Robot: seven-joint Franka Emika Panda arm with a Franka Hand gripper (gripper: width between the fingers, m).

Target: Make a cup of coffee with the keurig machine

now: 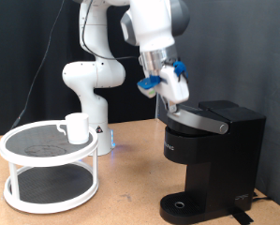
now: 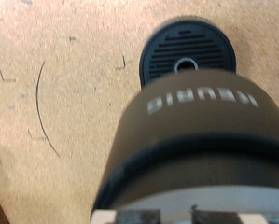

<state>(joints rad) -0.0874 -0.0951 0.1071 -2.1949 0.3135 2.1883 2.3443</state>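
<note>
Hovering just above the rounded lid of the black boxy keurig machine (image 1: 210, 150), the white arm's blue-padded gripper (image 1: 173, 101) points downward; whether its fingers are spread or closed I cannot tell. From the wrist view, the machine's dark lid (image 2: 190, 140) fills the lower right of the frame, with the round black drip tray (image 2: 188, 51) lying below it on the tan wooden table (image 2: 64, 84). Well apart, toward the exterior view's left, the small white ceramic cup (image 1: 77, 127) stands on the top shelf of a white two-tier round rack (image 1: 50, 164).
</note>
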